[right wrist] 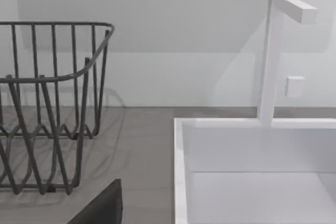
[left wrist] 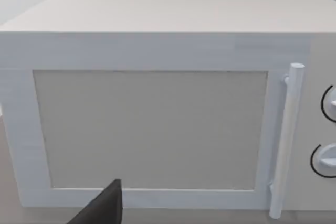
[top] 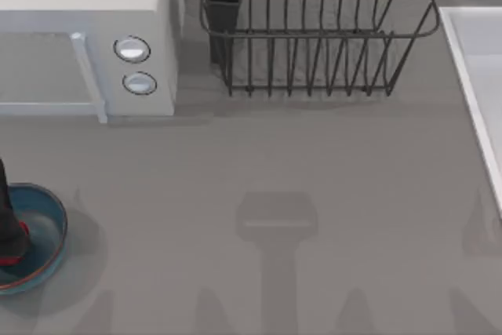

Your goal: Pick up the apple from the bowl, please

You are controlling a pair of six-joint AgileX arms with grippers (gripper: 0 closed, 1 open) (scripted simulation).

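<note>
Presently the left arm's jaws are still up above the counter, not in the blue bowl at the worktop's left edge or around the red apple; jaw width cannot be determined. Microwave and dish rack stand behind.

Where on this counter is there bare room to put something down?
The widest bare stretch is the grey counter between the microwave, the dish rack and the sink. It is crowded at the left edge, where the bowl with the apple stands.
</note>
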